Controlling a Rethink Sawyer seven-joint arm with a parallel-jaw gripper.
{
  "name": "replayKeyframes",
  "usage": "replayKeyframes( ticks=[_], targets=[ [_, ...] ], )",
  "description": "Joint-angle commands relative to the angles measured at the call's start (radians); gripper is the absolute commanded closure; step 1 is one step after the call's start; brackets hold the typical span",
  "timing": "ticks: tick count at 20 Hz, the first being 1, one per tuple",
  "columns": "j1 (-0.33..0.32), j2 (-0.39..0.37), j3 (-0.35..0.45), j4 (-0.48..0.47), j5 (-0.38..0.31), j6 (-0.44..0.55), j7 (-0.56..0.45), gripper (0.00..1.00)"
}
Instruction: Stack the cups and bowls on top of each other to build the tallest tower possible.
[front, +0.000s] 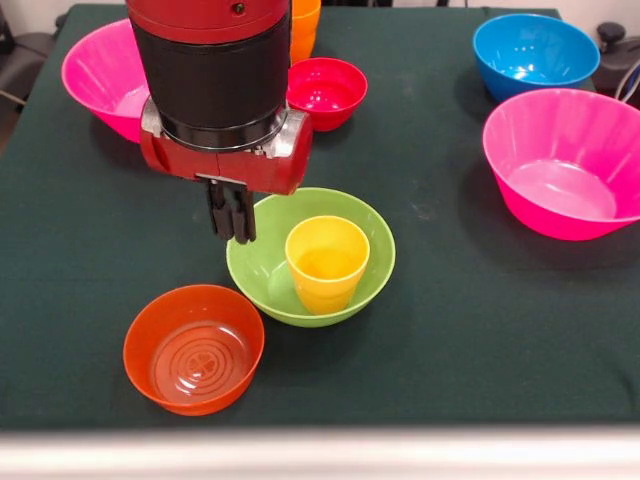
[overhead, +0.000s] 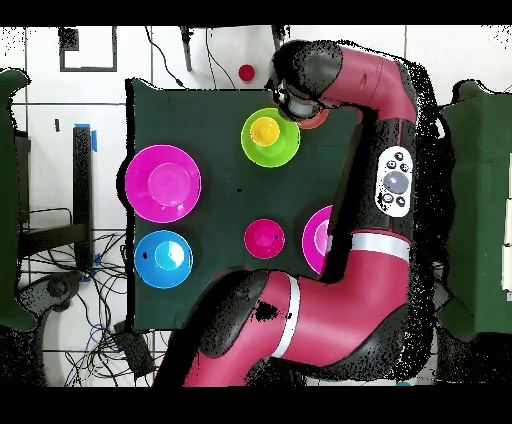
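- Right, the tower so far is a medium lime-green glossy plastic bowl (front: 372, 262) near the middle of the dark green worktop (front: 470, 330), with a yellow tapered plastic cup (front: 326, 262) standing upright inside it.
- The small orange plastic bowl with the ringed flat bottom (front: 194, 348) sits open side up on the worktop just beside the green bowl, toward the front edge; it is not yet on the pile.
- I judge these pieces light, stiff and slippery; the orange bowl is best pinched across its thin rim, one finger inside and one outside, since its rounded wall offers little else.
- Set on the narrow cup, I expect it would tip easily, so it needs centring.
- The jaws (front: 231, 212) look closed or nearly so, the dark fingers pressed together with nothing between them, hanging over the green bowl's rim on the side away from the cup.
- Whether the tips touch that rim I cannot tell.
- Elsewhere: two large hot-pink bowls (front: 566, 160), a blue bowl (front: 535, 52), a small crimson bowl (front: 326, 92) and an orange cup (front: 305, 25) partly hidden behind the arm.
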Motion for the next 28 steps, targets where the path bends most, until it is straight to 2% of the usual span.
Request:
replayKeyframes(
  ticks=[1,4,7,11,15,18,21,24,25,28],
  targets=[
    [-0.005,-0.065,0.02,0.124,-0.032,-0.103,-0.052,1.0],
    [0.007,-0.008,0.034,0.005,-0.036,-0.027,-0.065,1.0],
    [0.03,0.1,0.058,-0.187,-0.047,0.094,-0.032,1.0],
    [0.032,0.207,0.118,-0.304,-0.042,0.095,-0.037,1.0],
    [0.053,0.275,0.148,-0.43,-0.091,0.183,-0.017,1.0],
    [0.056,0.287,0.181,-0.454,-0.1,0.226,-0.026,1.0],
    [0.054,0.292,0.205,-0.459,-0.11,0.266,-0.083,1.0],
    [0.051,0.291,0.235,-0.467,-0.154,0.278,-0.083,1.0],
    [0.05,0.29,0.251,-0.473,-0.182,0.283,-0.077,0.0],
    [0.051,0.292,0.258,-0.477,-0.202,0.277,-0.063,0.0]
  ],
)
